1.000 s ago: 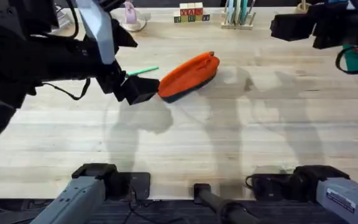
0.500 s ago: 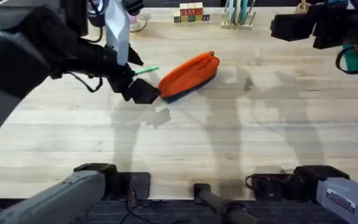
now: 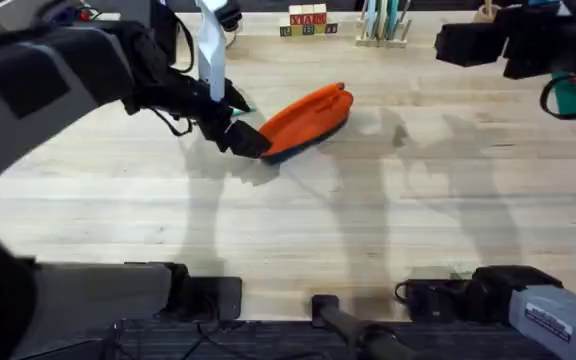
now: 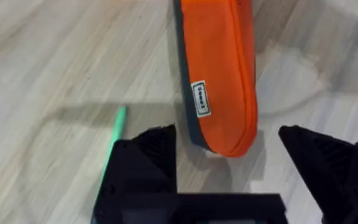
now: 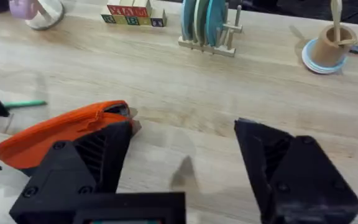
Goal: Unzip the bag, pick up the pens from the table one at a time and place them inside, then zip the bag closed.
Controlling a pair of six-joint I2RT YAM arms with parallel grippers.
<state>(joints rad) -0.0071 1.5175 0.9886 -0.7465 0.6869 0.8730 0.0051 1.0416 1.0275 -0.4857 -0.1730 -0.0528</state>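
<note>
The bag (image 3: 306,121), an orange pouch with a dark navy underside, lies on the table (image 3: 368,220) in the far middle of the overhead view, slanting from its near-left end up to its far-right end; its zipper runs along the top edge and looks closed along the length that shows. In the left wrist view the bag (image 4: 219,68) bears a small white sewn tag on its side near the navy seam; the tag carries dark lettering too small to read.

The left gripper (image 3: 246,138) reaches in from the left side and sits at the near-left end of the bag; in its own wrist view the left gripper (image 4: 229,155) has its black fingers spread wide, one on each side of the bag's rounded end, neither clearly touching it. The green pen (image 4: 118,127) lies on the wood just beside the bag, on the outer side of one finger, partly hidden behind it; from the right wrist view the pen (image 5: 23,104) shows as a thin green stick to the left of the bag (image 5: 61,127).

The right gripper (image 5: 182,168) hangs well clear of the bag with its fingers apart and nothing between them; in the overhead view it (image 3: 478,45) sits at the far right.

At the table's far edge stands a row of lettered blocks (image 5: 132,12); the red letters look like "YAM", though not crisply.
</note>
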